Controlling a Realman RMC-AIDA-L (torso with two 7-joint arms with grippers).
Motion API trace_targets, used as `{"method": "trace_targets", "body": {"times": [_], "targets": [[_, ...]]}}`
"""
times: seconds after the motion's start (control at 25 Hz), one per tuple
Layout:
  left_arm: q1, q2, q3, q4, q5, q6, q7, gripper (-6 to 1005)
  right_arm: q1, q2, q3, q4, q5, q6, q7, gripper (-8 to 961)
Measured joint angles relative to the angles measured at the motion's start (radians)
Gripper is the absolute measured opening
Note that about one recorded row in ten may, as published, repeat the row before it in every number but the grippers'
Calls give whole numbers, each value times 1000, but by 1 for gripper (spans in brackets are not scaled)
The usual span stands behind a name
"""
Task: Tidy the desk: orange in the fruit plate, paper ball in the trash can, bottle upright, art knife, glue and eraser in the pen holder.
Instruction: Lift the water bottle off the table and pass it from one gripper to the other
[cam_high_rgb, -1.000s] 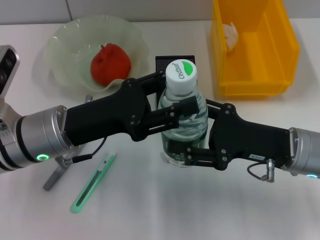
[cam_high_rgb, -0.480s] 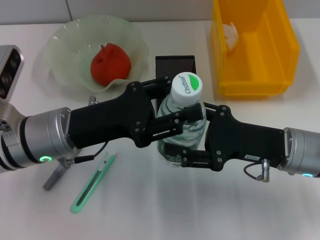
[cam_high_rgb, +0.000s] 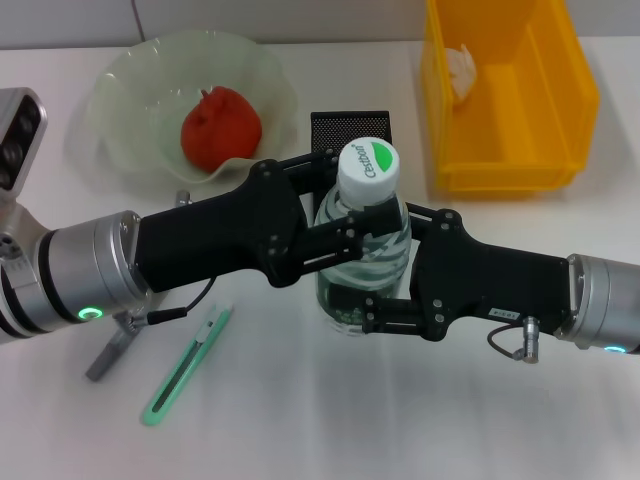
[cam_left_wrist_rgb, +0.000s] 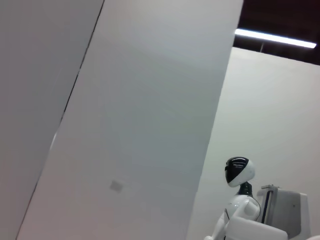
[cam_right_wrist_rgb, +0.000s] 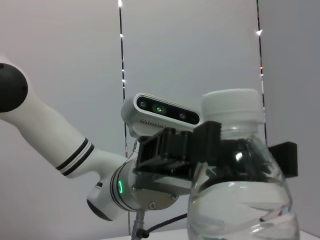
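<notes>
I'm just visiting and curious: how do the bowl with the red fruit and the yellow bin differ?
The bowl is pale green, translucent and round with a wavy rim; the bin is solid yellow, boxy and straight-walled. The bowl holds a red fruit; the bin holds a crumpled white paper ball. The bowl sits far left, the bin far right. Both are open-topped and stand on the white desk.

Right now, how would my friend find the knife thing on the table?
Start at the pale bowl holding the red fruit, then look toward the robot, below the left arm. The knife lies flat there, slim and mint green, beside a grey stick.
</notes>
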Motion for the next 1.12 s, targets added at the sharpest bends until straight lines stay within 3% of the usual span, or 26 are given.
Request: {"method": "trace_targets", "body": {"times": [1.12], "targets": [[2,0,-3,41,-18,8,-17,565,5,0,0,10,4,21,-6,763]]}}
